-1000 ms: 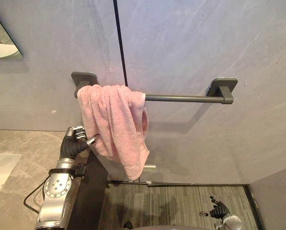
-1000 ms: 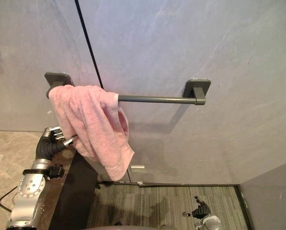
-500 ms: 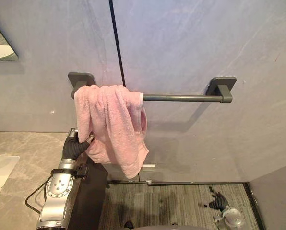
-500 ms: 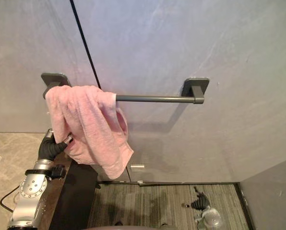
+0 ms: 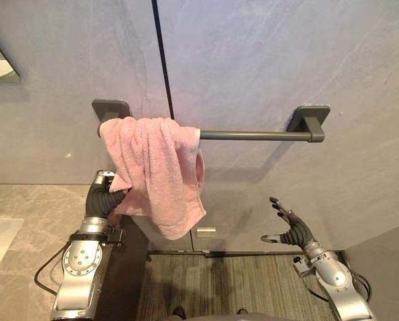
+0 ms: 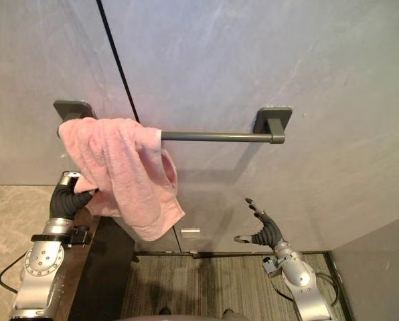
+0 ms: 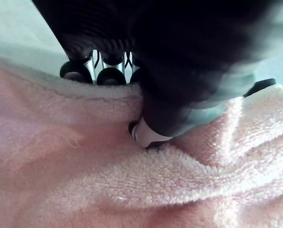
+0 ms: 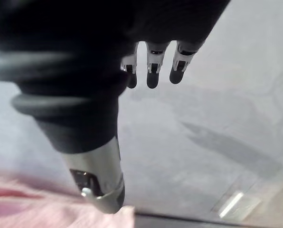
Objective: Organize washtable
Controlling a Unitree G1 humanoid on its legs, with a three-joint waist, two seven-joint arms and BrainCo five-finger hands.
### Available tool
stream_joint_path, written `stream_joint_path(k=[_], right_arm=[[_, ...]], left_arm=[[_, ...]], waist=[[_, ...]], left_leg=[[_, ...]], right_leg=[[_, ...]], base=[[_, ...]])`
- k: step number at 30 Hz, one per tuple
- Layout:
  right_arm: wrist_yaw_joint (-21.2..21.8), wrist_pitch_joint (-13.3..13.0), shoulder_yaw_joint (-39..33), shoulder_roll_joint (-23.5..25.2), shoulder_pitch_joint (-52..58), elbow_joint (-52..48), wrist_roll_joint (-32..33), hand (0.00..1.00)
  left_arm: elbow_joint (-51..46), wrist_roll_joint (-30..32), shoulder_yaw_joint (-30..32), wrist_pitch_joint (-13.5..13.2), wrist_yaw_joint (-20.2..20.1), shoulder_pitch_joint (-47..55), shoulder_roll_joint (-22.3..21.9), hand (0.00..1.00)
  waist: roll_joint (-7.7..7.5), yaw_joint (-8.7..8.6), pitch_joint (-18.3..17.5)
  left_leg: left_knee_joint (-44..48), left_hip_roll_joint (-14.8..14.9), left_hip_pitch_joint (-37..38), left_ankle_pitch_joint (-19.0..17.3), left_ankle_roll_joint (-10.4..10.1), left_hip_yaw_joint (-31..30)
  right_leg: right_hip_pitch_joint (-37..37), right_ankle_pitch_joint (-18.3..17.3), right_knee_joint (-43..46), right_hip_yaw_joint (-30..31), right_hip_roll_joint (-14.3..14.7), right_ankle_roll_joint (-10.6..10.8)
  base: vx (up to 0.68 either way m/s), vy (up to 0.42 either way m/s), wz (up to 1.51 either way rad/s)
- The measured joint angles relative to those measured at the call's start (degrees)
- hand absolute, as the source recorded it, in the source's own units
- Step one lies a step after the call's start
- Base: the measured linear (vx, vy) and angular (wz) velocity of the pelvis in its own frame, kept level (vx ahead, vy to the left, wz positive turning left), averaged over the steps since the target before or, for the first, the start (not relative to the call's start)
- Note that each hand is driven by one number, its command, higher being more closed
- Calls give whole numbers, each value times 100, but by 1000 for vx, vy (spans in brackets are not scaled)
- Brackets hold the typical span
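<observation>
**Left eye view.** A pink terry towel [image 5: 158, 167] hangs bunched over the left end of a dark grey metal towel bar [image 5: 253, 136], which is fixed by 2 brackets to a grey stone wall [image 5: 266, 60]. The rest of the bar, out to its right end, is bare. The left hand [image 5: 103, 198] is at the towel's lower left edge. The right hand [image 5: 290, 231] is raised below the bar's right half, well apart from the cloth.

**Right eye view.** The towel's lowest corner droops under the bar's left third, so it looks lopsided rather than squared.

**Left wrist view.** The fingers [image 7: 99, 72] curl behind the towel's hem and the thumb [image 7: 148, 134] presses on its front, so this hand has the cloth pinched.

**Right wrist view.** This hand's fingers [image 8: 152, 71] are straight and spread, with the thumb apart, and they hold nothing.

**Doing it well.** The step in hand looks like spreading the towel flat along the bar.
- The left pinch should anchor 1 edge near the left end.
- The right hand needs to take the opposite hem and draw it toward the bar's middle.
- Pull sideways along the bar, not downward, or the whole towel may slide off.
</observation>
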Motion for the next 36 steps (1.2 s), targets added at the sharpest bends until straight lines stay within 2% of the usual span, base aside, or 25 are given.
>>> stream_joint_path(k=[1,5,11,19,26,36], right_arm=[[159,-70,182,-192,-39,-265,348,0],[326,-84,633,-479,-446,-419,978,0],[334,-86,1085,-533,-1318,-486,1944,0],[253,-86,1380,-357,-1946,-382,2036,0],[-59,-87,1385,-23,-2309,1,2023,0],[-105,-87,1541,268,-2690,260,2024,0]], left_arm=[[0,-2,-4,-8,0,-4,11,100],[-1,-20,-81,-50,-2,-12,33,100],[-2,-61,-300,-55,12,-57,137,100],[1,-213,-309,-56,76,-68,95,100],[24,-224,-456,-57,88,-261,-66,100],[136,-223,-457,-57,110,-284,-238,100]], waist=[[-6,9,2],[-10,-8,5],[-10,128,4],[-13,147,3],[-14,146,2],[-19,165,-2]], left_leg=[[13,-2,-1,-8,1,15],[14,-3,-4,-8,1,27],[15,-4,-6,-7,1,23],[15,-13,-22,-3,5,-23],[-32,-17,-67,61,3,-149],[-201,-21,-56,216,0,-273]], right_leg=[[-7,-3,7,17,-3,1],[-20,-2,13,30,-2,1],[-18,-2,13,22,-1,1],[26,-2,13,-24,-12,1],[33,-3,10,-154,-17,0],[32,-1,12,-284,-14,-3]], base=[[-16,-11,-5],[-5,-4,-1],[0,0,0],[-12,-15,3],[-23,-28,9],[-34,-24,7]])
